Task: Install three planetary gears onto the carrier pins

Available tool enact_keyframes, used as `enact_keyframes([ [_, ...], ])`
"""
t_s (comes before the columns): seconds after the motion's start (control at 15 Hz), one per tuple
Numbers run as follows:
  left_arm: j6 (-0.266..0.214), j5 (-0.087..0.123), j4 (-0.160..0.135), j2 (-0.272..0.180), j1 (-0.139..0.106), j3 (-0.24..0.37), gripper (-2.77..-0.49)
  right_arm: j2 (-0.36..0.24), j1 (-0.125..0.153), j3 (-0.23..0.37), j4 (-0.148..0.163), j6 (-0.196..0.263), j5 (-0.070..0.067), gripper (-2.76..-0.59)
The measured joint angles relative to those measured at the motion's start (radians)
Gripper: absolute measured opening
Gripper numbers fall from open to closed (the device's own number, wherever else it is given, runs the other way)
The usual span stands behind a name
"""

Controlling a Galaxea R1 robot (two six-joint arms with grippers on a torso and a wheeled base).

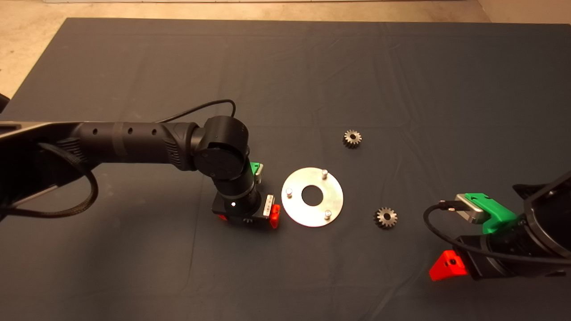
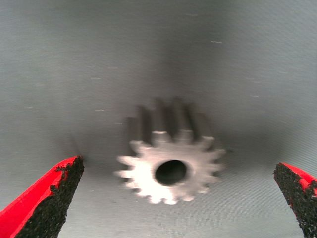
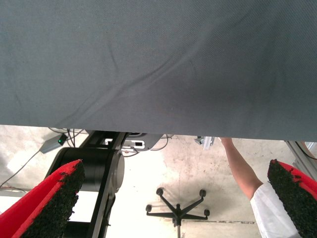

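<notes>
Leftmost, the left hand (image 1: 250, 216) points down at the mat (image 1: 134, 276), just beside the disc's left edge. Its two fingers (image 2: 47, 201) are spread wide, gripping nothing, with one planetary gear (image 2: 171, 171) lying flat on the mat between them. Next comes the round metal disc (image 1: 312, 196) with a large centre hole; its three carrier pins (image 1: 289, 192) stand upright and bare. Further right, a second gear (image 1: 352, 138) lies on the mat beyond the disc, and a third gear (image 1: 385, 217) lies just beside its lower right edge. At the tabletop's lower right edge the right hand (image 1: 450, 265) waits, fingers (image 3: 49, 203) spread, holding nothing, with a person's arm (image 3: 245, 173) showing beyond the mat
</notes>
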Motion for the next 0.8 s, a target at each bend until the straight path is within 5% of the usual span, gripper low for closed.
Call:
enact_keyframes([
  [0.47, 0.001, 0.001, 0.0, 0.01, -0.008, 0.0, -0.5, 0.0, 0.0, 0.0, 0.0, 0.0, 0.0, -0.6],
  [0.8, 0.037, 0.001, 0.0, 0.01, -0.008, -0.004, -0.72, 0.0, 0.0, 0.0, 0.0, 0.0, 0.0, -0.6],
])
